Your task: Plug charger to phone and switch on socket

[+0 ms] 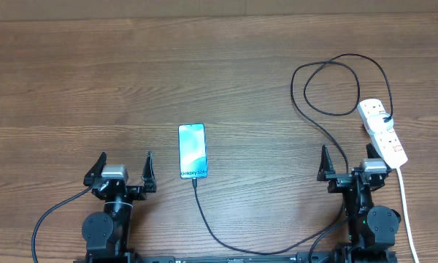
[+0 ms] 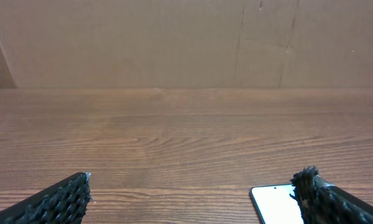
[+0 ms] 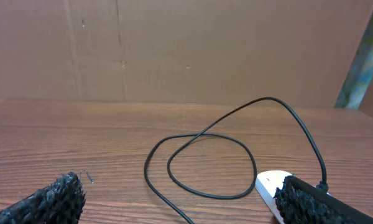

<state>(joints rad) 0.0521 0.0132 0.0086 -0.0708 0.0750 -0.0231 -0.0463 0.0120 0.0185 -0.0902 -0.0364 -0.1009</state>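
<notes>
phone (image 1: pixel 192 151) slim glossy rectangle, centre | charger (image 1: pixel 199 203) thin black loops, plug unclear | socket (image 1: pixel 383 130) white plastic strip, right | left gripper (image 1: pixel 125 158), right gripper (image 1: pixel 347 156) wide apart, empty

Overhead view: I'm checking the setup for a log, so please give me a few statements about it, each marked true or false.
1. The phone lies flat, screen up. True.
2. The left gripper grips the phone. False: its jaws stand open and empty, apart from the phone.
3. The charger cable makes loops near the socket. True.
4. The socket lies beside the left gripper. False: it lies beside the right gripper.
5. The right gripper's jaws are shut. False: they stand wide open and hold nothing.
</notes>
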